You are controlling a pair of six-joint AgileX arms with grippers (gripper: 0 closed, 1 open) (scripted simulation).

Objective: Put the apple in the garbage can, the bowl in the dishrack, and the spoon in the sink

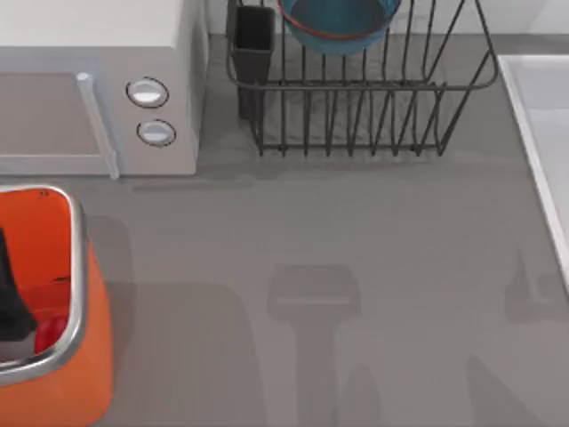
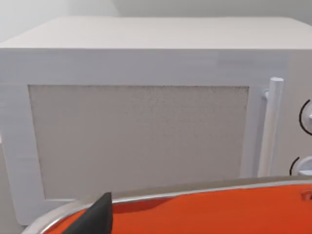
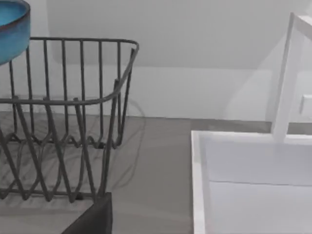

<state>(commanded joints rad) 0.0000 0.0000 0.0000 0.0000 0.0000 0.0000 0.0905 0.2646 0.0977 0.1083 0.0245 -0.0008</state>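
Top view: the orange can [image 1: 49, 356] stands at the counter's [image 1: 311, 240] left front edge, its silver rim catching the light. Inside it, low against the near wall, lies the red apple [image 1: 49, 331], beside a dark shape at the left edge that I cannot identify. Behind the can sits a white microwave [image 1: 98, 84] with two round knobs. To its right is the rack [image 1: 356, 98], dark wire with a rectangular cup at its left corner; the blue bowl [image 1: 336, 22] rests tilted among the tines at the back of the rack. At the right edge lies the pale sink [image 1: 542, 133] with its raised white rim. The spoon cannot be made out.

Left wrist view: the microwave [image 2: 141, 122] door and handle face the camera, with the can's [image 2: 219, 209] rim and orange inside below. One dark finger [image 2: 97, 219] of the left end effector rises just above the can; whether that end effector is released or clenched I cannot tell.

Right wrist view: the rack [image 3: 63, 122] with the bowl [image 3: 12, 29] at its far side, the sink [image 3: 253, 185] beside it, grey counter between them. One dark finger [image 3: 95, 219] of the right end effector shows near the rack's corner; its state I cannot tell either.
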